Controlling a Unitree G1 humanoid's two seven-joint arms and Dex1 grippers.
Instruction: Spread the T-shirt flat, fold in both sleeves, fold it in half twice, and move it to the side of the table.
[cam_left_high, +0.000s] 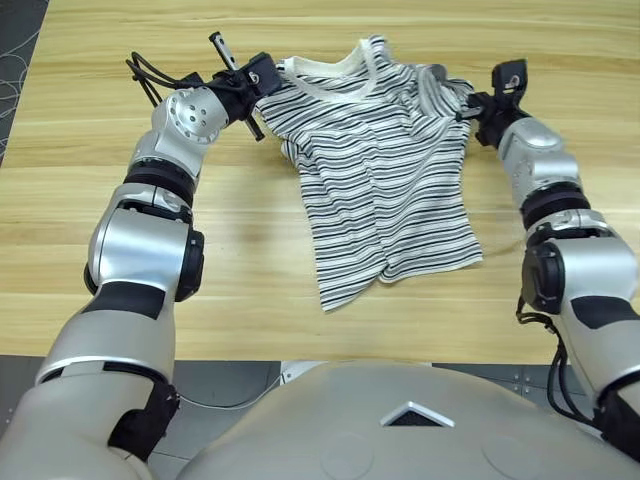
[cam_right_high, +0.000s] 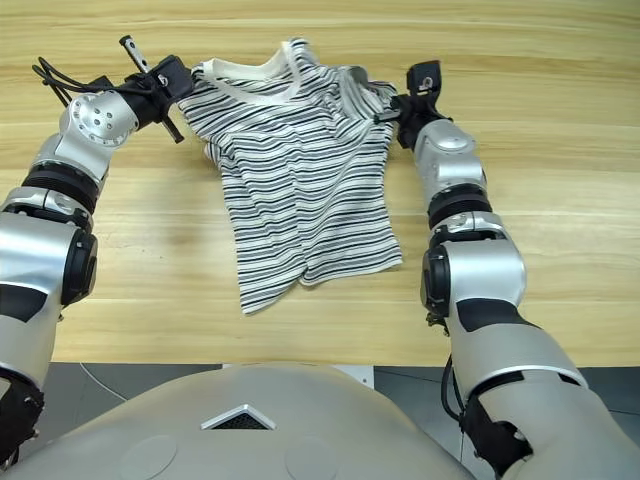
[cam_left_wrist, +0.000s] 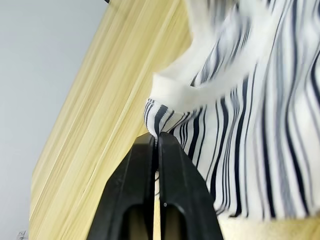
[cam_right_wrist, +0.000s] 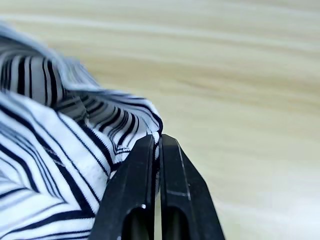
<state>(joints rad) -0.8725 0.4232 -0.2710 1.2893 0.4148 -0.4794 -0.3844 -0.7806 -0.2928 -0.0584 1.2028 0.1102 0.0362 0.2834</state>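
There's a bare strip of wood along the table's near edge, and open room left and right too. The striped T-shirt sits mid-table, hem nearest and crooked, cream collar far. The left gripper and right gripper are each clamped on a far shoulder.

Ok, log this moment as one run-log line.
stage: spreading | left gripper: shut on shirt shoulder | right gripper: shut on other shoulder | shirt: rumpled on table, not yet folded

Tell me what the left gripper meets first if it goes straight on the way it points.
The T-shirt itself: the left gripper is shut on its striped edge, with the white neckband probably next.
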